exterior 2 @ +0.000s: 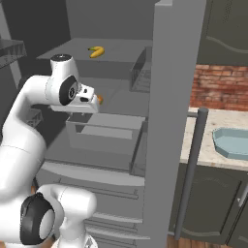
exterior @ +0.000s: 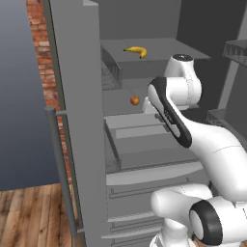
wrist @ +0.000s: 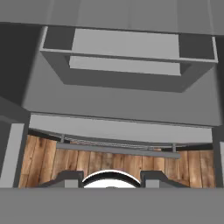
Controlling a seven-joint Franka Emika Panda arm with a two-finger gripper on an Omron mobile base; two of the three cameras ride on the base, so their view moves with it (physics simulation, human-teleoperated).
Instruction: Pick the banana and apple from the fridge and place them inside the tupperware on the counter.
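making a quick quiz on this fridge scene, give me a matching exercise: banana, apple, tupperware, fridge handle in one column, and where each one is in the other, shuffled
Things:
1. banana
2. apple
3. tupperware
4. fridge handle

Places:
A. on the speckled counter, in front of the brick wall
B. on the upper fridge shelf
C. upright along the edge of the open fridge door
D. on the shelf below the upper one, close beside the robot's wrist

Pairs: 1-B, 2-D, 3-A, 4-C
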